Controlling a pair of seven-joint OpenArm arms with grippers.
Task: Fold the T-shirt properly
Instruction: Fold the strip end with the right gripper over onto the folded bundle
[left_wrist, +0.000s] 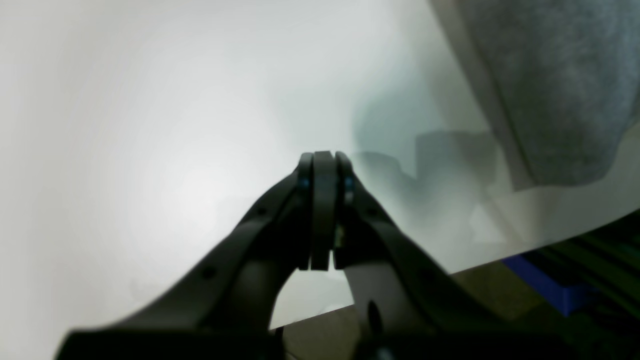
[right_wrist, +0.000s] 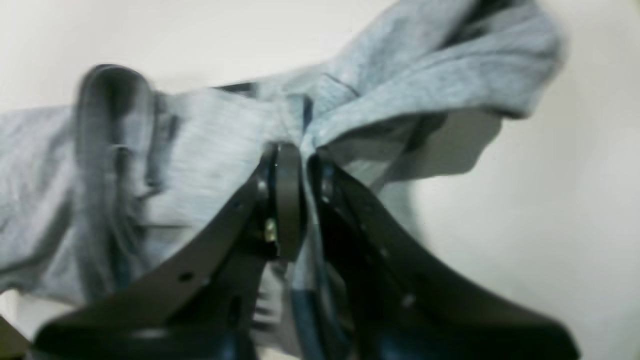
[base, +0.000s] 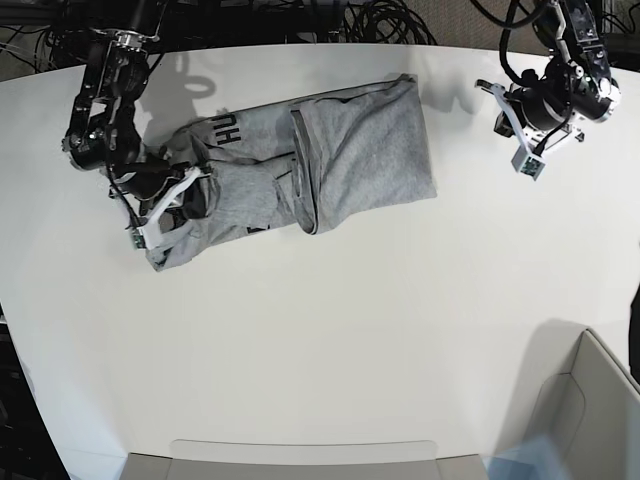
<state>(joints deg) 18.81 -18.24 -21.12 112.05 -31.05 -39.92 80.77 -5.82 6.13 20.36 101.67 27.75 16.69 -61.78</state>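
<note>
The white table carried the T-shirt toward its far left, long axis running left-right, lettering at its left end. Both the base view and the right wrist view showed the right gripper clamped on bunched cloth. The left gripper, jaws together, hung right of the T-shirt.

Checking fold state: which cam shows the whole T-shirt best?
Base view: the whole T-shirt lies partly folded on the white table, lettering visible. Right wrist view shows only blurred bunched cloth pinched in the right gripper jaws. Left wrist view catches one grey edge beyond the shut, empty left gripper.
</note>
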